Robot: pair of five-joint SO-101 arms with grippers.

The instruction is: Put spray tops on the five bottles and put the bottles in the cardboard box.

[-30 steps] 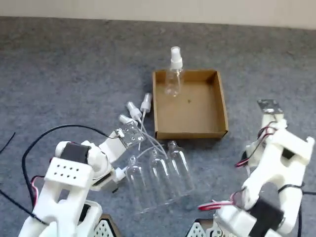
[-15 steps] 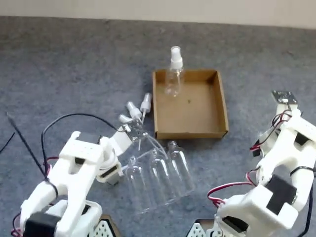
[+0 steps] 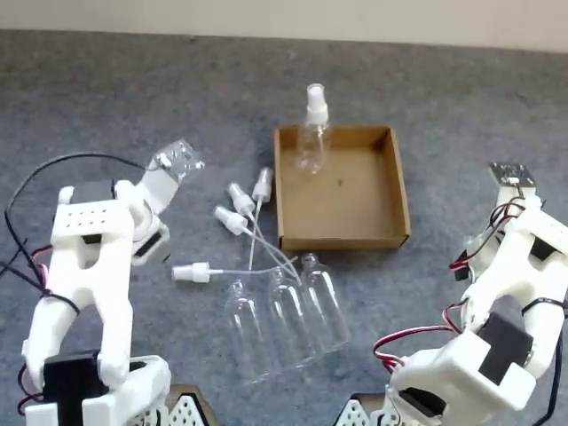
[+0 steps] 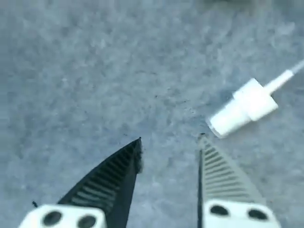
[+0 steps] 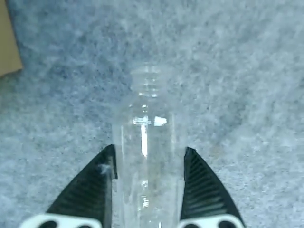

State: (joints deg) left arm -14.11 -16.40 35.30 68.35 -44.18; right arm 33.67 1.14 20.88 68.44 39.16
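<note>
My left gripper [image 4: 168, 142] is open above bare carpet, with a white spray top [image 4: 244, 107] lying just past one fingertip. In the high view the left gripper [image 3: 173, 160] is to the left of the cardboard box [image 3: 399, 186]. My right gripper [image 5: 148, 159] is shut on a clear bottle [image 5: 148, 128] with a bare neck, and it is right of the box in the high view [image 3: 513, 175]. One capped bottle [image 3: 311, 133] stands in the box's far corner. Three open bottles [image 3: 284, 311] lie side by side in front of the box.
Three spray tops [image 3: 241, 200] with long tubes lie left of the box. Another spray top [image 3: 191, 272] lies apart, farther left. A corner of the box [image 5: 7, 42] shows in the right wrist view. Grey carpet covers the table all round.
My left arm swung away from the bottles, left and back, and its gripper stayed at about the same height. One spray top now lies farther left. The right arm shifted to the right, then held still.
</note>
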